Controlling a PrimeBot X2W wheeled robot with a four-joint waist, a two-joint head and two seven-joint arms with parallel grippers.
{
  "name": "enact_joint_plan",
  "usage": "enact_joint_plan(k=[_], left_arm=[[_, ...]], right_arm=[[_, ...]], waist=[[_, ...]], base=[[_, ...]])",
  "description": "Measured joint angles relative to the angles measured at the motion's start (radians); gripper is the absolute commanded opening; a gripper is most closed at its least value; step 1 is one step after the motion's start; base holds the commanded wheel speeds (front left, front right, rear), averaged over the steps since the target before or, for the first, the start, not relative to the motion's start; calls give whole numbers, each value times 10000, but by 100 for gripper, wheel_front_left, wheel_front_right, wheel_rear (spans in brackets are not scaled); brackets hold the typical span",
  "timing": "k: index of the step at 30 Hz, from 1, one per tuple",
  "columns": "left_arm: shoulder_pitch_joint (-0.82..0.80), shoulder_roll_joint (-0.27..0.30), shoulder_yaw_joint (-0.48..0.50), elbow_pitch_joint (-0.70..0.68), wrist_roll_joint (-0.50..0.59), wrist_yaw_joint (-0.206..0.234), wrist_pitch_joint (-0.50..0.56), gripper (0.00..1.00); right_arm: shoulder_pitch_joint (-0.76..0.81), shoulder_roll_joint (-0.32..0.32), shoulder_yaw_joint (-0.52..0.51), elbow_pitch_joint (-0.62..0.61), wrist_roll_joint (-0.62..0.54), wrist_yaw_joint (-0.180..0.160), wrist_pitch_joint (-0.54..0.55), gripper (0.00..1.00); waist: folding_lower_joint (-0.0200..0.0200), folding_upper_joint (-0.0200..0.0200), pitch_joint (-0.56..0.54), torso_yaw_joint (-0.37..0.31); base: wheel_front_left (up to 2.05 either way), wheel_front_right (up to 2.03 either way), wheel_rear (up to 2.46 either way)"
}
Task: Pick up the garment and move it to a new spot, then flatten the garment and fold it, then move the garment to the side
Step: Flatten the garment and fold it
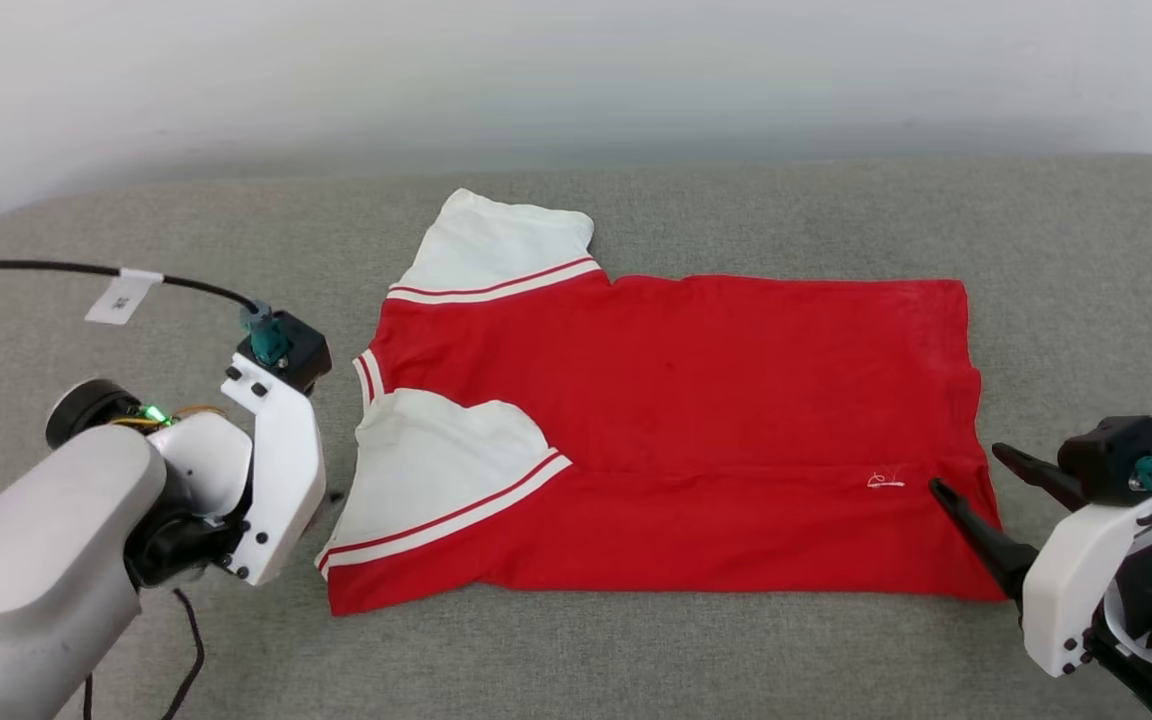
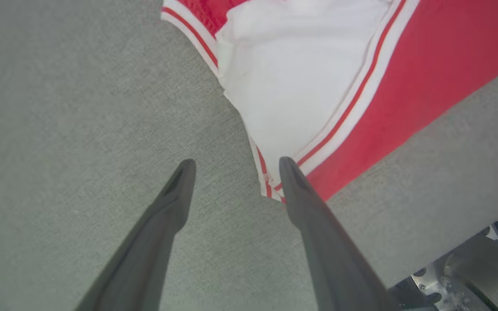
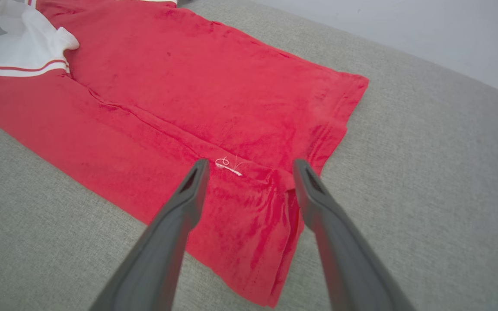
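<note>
left claw point(image 2: 236, 162) spread, right claw point(image 3: 251, 163) spread

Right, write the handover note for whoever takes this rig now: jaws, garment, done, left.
Left gripper: jaws open, empty, at the near white sleeve corner.
Right gripper: jaws open, empty, over the hem at its near corner.
Garment: flat on the grey cushion, collar toward the robot's left, hem toward its right.
Done: spread out; the near long side looks folded in over the body, sleeve on top.
Left: fold in the far side and far sleeve, finish the fold, move it aside.
</note>
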Motion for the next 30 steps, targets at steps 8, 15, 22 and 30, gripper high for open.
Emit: enact_joint_plan(k=[8,15,22,30], left_arm=[[-304,56,-713,190,-792,0,2579,100],[-209,-180,-1007,596,-1043,2,2890,100],[-234,2,-1310,575,-1241,2,2886,0],[-171,268,-1582,109,-1695,0,2332,0]], right_arm=[[-357,242,178,-286,-199,0,282,100],[-677,380,405,-111,-198,0,347,100],[-888,353,481,69,-96,0,336,100],[-1737,-826,479,-247,268,0,1848,100]], waist=[[0,1,430,-361],[0,0,827,-759],[0,0,991,-983],[0,0,643,-879]], base=[[0,0,0],[0,0,0],[0,0,0],[0,0,0]])
